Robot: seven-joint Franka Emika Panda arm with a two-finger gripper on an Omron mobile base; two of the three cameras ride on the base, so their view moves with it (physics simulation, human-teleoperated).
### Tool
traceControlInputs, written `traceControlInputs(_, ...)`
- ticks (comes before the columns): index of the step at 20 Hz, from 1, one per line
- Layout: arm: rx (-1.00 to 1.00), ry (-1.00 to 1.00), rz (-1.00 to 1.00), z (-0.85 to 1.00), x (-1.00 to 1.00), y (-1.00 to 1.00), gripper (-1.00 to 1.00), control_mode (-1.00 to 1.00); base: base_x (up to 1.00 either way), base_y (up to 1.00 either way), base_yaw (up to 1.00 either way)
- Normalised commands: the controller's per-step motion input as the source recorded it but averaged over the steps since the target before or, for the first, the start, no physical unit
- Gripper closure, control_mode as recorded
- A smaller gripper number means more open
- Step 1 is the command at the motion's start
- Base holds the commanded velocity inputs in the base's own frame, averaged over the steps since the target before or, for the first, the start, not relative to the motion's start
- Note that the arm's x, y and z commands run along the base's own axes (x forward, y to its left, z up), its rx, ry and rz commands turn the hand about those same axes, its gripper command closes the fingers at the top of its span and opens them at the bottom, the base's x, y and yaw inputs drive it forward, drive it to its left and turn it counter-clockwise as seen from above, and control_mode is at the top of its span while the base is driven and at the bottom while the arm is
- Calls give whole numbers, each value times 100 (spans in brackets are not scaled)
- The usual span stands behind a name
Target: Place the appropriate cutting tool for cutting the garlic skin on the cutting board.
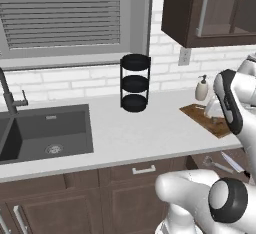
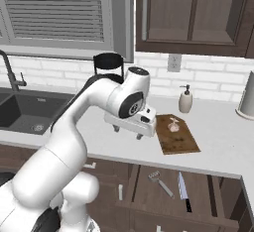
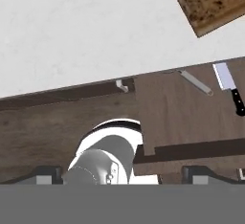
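The dark brown cutting board (image 2: 179, 138) lies on the counter at the right, with the small pale garlic (image 2: 173, 125) on it. Its corner shows in the hand view as the cutting board (image 3: 210, 3). Below the counter a drawer stands open, and in it lies the cutting tool (image 3: 224, 76), a short knife with a grey-blue blade and black handle, also seen as the cutting tool (image 2: 182, 186) and the cutting tool (image 1: 232, 161). My gripper (image 2: 128, 132) hangs open and empty over the counter's front edge, left of the board. Two dark fingertips rise at the hand view's bottom.
A slim grey utensil (image 3: 196, 82) lies beside the knife in the open drawer (image 2: 149, 186). A beige soap dispenser (image 2: 186, 99) stands behind the board. A black three-tier rack (image 1: 135, 83) is at the wall, the sink (image 1: 45, 133) at the left, a pale canister (image 2: 246, 97) far right.
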Motion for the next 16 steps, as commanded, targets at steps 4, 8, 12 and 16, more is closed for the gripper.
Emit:
traceControlInputs(4,-2,4,6,-41,5,-97,-100,-100,0,0,0)
traceControlInputs(8,0,19,0,-38,-49,-100,-100,-100,0,0,0)
traceControlInputs(12,3,28,0,-62,-48,-79,-100,-100,0,0,0)
traceControlInputs(16,0,10,4,-78,-17,-69,-100,-100,0,0,0)
